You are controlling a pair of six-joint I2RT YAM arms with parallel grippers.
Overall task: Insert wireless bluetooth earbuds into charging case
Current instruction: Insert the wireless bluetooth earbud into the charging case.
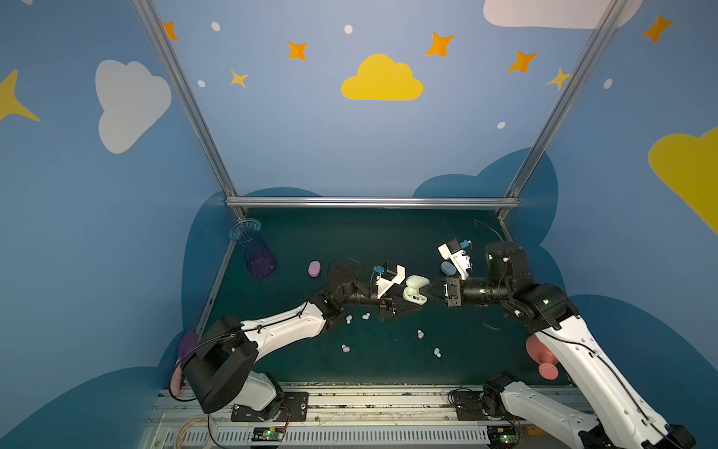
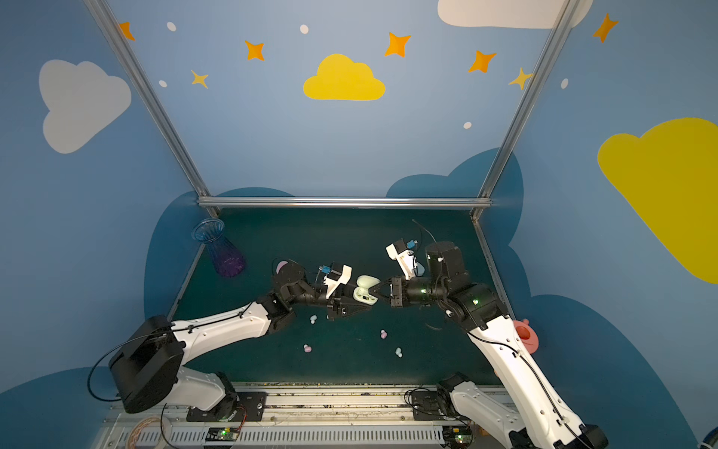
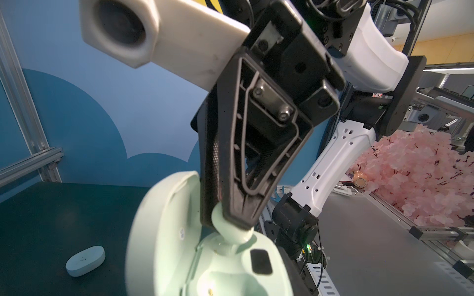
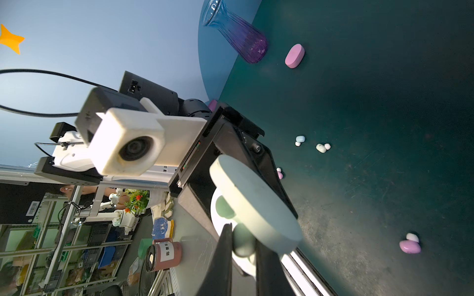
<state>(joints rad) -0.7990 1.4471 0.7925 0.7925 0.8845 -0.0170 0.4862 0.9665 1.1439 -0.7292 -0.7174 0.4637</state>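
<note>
Mint earbud (image 3: 230, 232), pinched in my right gripper (image 3: 228, 221): the jaws cover most of it, and only one lobe shows. From the right wrist it is dark and out of focus.

Mint case (image 3: 159, 230): base cut off by the bottom edge of the left wrist view; lid blurred. In both top views it covers the tips of my left gripper (image 1: 406, 307), so contact is not visible there.

Blue case (image 1: 447, 267): partly behind my camera mount (image 1: 456, 258) in both top views.

Pink case (image 2: 280, 266): half behind my left arm in a top view.

Pink earbud (image 4: 279, 174): half behind the left gripper.

Loose earbuds (image 1: 420, 334): too small in the top views to tell the lobes.

Watering can (image 1: 538, 352): partly behind my right forearm.
</note>
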